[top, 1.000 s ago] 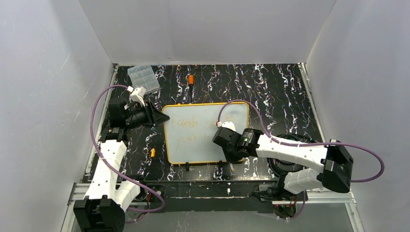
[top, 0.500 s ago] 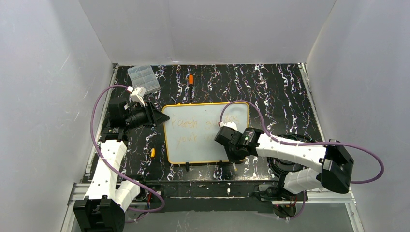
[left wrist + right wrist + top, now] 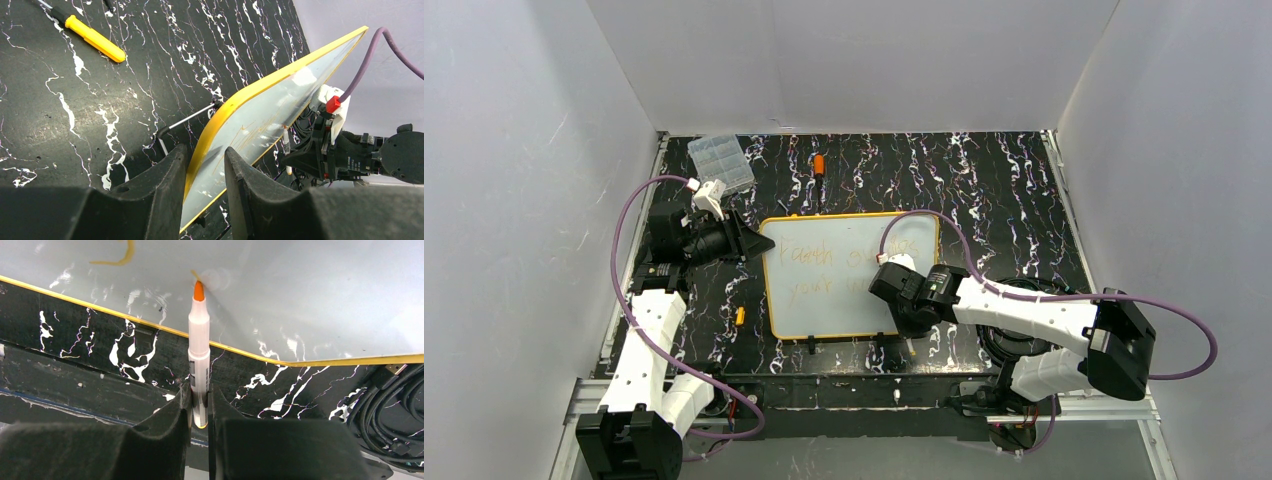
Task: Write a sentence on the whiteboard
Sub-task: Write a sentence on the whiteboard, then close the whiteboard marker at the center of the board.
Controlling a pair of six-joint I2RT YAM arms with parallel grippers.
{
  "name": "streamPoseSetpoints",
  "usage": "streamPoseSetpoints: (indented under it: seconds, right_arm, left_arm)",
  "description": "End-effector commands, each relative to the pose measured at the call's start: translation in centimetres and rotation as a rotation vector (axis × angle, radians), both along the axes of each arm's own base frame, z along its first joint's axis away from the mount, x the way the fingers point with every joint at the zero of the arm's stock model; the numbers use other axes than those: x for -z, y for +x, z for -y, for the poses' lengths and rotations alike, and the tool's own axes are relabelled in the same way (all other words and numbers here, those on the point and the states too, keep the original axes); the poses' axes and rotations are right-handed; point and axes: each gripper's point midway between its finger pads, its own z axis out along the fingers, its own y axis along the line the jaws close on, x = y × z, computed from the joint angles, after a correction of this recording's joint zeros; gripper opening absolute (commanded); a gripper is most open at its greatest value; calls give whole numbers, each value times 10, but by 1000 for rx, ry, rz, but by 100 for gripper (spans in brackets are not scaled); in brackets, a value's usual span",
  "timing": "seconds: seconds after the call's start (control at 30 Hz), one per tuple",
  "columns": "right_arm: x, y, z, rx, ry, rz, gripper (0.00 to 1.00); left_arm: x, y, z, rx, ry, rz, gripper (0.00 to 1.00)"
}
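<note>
- The sentence (image 3: 809,256) runs in two faint orange lines across the whiteboard (image 3: 824,312). The far line reaches most of the way over, while the near line shows one word before the right arm hides the rest.
- The whiteboard lies mid-table, between the two arms, with its yellow rim all around.
- The marker (image 3: 199,340) stands with its orange tip on the board at the end of a short fresh stroke, close to the near rim.
- The right gripper (image 3: 200,395) has its fingers clenched tight on the marker's barrel.
- In the last second the right wrist has crept slightly rightward along the near line and nothing else has shifted. I judge the second line is mid-word, with writing left to do.
- The left gripper (image 3: 204,152) straddles the board's left rim, fingers pinched on it, apparently to steady the board. That arm has not moved.
- Bare white board lies to the right of the tip, so the line has room to run. The near rim is a short way from the tip, so downstrokes have some room.
- Off the board are a clear box (image 3: 721,160) at the far left, an orange tool (image 3: 820,165) far of the board, a small yellow tool (image 3: 740,316) just left of it, and cables (image 3: 390,405) near right, all apart from the marker's path.
</note>
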Motion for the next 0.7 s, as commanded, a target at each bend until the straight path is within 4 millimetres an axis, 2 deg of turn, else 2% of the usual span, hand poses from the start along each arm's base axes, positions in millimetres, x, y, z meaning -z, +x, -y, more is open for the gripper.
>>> streamPoseSetpoints:
  seconds: [0.0,0.27,0.37,0.43,0.53,0.67]
  right_arm:
    - [4,3,1,4,-5,6,1]
    - [-1,5,-1,-3,-5,8,1]
    - [-19,5,-5,-14,27,16,1]
    - [-39,4,-7,-29,72,31,1]
    - [-71,-2,-18,-99,184,38,1]
    - [-105,2,-8,-160,144,83,1]
  left_arm:
    - [-7,-5,3,23,-3,28,31]
    - [-7,-5,3,24,-3,28,32]
    - [-8,-5,2,22,3,29,34]
    - [-9,-5,-1,10,28,40,42]
    - [-16,-2,-6,-12,58,78,60]
    - [-38,4,-17,-75,121,135,78]
